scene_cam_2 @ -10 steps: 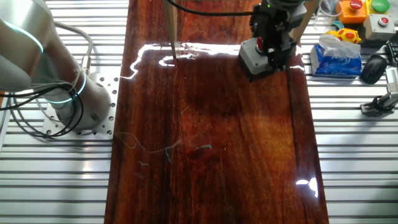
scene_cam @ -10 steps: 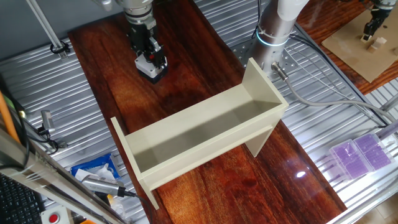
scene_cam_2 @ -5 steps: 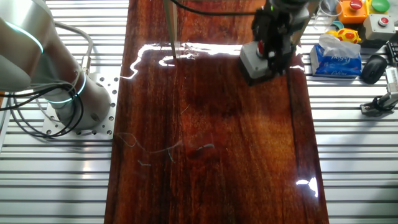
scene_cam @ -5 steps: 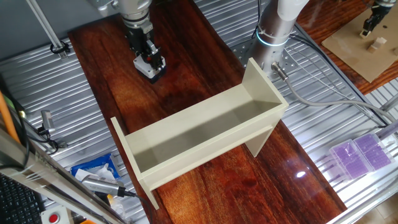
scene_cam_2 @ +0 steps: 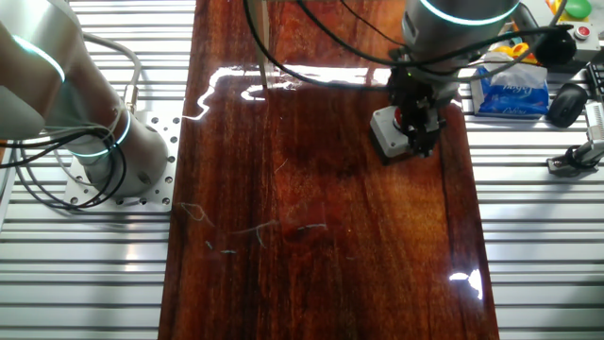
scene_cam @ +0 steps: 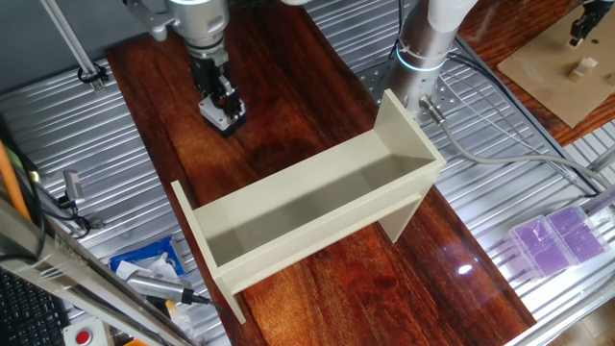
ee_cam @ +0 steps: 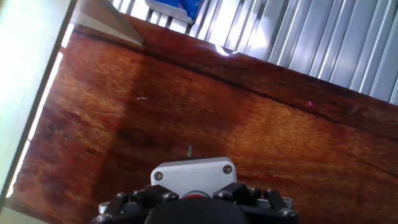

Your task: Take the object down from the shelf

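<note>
While clamped in the gripper [scene_cam: 222, 104], button box [scene_cam_2: 395, 132] (red button up), low over table [scene_cam_2: 311, 189], apart from shelf [scene_cam: 307, 216].

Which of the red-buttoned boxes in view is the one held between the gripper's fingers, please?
The small grey box above the wooden board, clamped by the gripper; the pale-cased button box sits apart at the table's far edge.

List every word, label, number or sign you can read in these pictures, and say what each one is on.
No text can be read in any view.
The button box held in the gripper: no label visible.
The shelf: plain, no markings.
The blue-and-white packet beside the table: any print too blurred to read.
The purple trays: no legible print.
</note>
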